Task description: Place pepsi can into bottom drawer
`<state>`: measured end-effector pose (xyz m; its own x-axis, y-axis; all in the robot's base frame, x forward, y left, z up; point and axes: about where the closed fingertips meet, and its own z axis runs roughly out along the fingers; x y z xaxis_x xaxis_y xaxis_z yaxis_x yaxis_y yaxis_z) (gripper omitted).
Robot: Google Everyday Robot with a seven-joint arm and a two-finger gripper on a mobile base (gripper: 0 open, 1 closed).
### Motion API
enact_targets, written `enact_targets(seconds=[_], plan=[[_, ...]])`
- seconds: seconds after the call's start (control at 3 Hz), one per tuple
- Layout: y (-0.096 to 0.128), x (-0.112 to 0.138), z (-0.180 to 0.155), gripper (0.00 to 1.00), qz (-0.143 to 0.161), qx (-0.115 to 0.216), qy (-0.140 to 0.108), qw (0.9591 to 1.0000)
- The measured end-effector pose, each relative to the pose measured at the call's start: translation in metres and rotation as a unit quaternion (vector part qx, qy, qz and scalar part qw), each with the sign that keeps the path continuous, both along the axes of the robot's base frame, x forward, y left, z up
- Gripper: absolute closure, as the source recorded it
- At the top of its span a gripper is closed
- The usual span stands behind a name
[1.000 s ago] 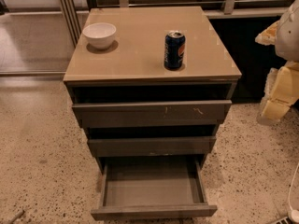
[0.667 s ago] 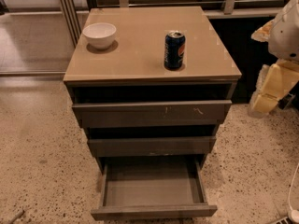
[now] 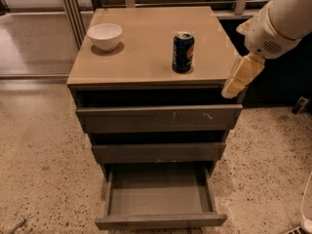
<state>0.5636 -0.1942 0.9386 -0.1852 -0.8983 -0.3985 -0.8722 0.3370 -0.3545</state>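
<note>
Camera view is showing you the pepsi can (image 3: pixel 183 52) standing on the cabinet top (image 3: pixel 141 57), the gripper (image 3: pixel 242 76) hovering empty at its three o'clock, its jaws fully open, and the bottom drawer (image 3: pixel 161 199) sitting open at six.

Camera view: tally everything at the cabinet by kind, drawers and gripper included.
Pepsi can: 1, on the cabinet
Bowl: 1, on the cabinet
Drawers: 3, bottom drawer pulled out
Gripper: 1, by the cabinet's right front corner
Total: 6
</note>
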Motion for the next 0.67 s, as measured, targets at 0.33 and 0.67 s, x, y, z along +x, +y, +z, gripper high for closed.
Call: enact_targets(seconds=[0.33,0.67], plan=[[0.013,0.054,-0.01,0.0,-0.006,0.051,-0.033,0.9982],[0.024,0.1,-0.016,0.0,-0.018,0.122,-0.051,0.9911]])
